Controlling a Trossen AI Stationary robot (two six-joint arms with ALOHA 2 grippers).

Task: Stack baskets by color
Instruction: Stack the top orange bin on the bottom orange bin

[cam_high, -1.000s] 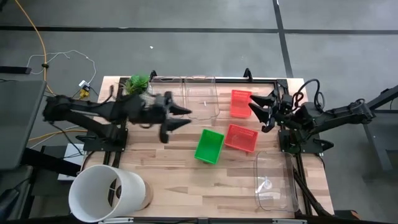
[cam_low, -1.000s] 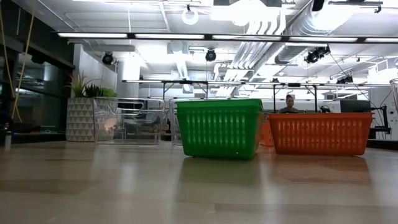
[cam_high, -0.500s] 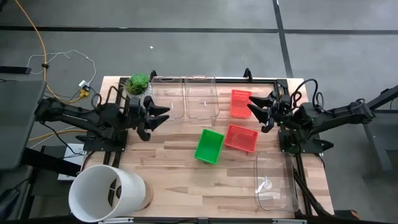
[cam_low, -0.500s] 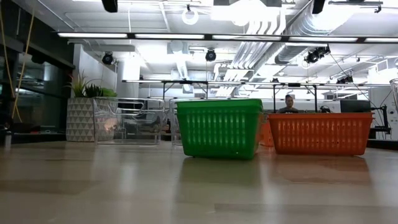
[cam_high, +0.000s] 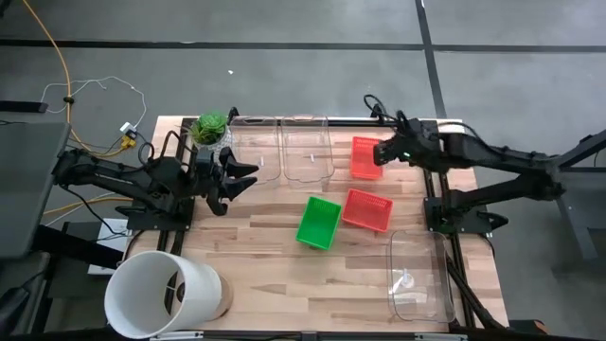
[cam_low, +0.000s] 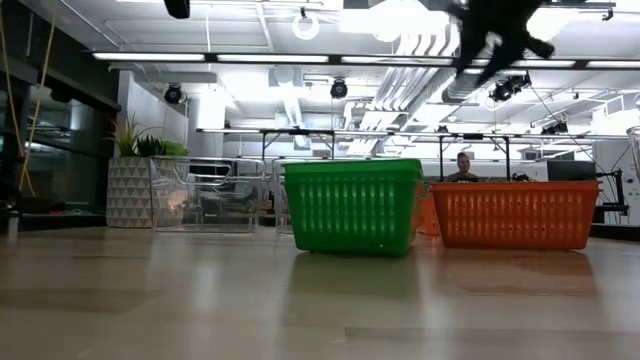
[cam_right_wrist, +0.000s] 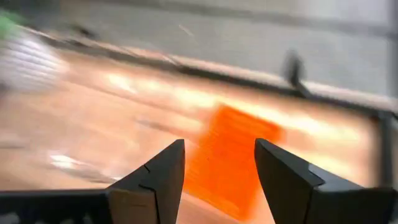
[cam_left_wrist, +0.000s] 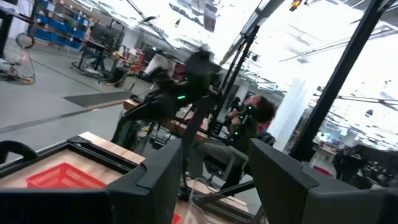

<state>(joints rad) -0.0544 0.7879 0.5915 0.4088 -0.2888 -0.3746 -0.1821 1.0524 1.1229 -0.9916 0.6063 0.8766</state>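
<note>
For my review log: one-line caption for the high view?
Right gripper, open, over the far red basket; left gripper waits open; green basket unstacked.

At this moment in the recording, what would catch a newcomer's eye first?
Three bright baskets on the wooden table: a green basket mid-table, a red basket right beside it, and another red basket at the far edge. The right gripper reaches over that far one, jaws open and empty. A big white bucket lies at the near left corner.

Big white bucket [cam_high: 161, 295] lying tipped at the table's near left corner, a little potted plant [cam_high: 210, 128] at the far edge, two clear plastic bins [cam_high: 303, 149] beside it, another clear bin [cam_high: 418, 275] near right.
</note>
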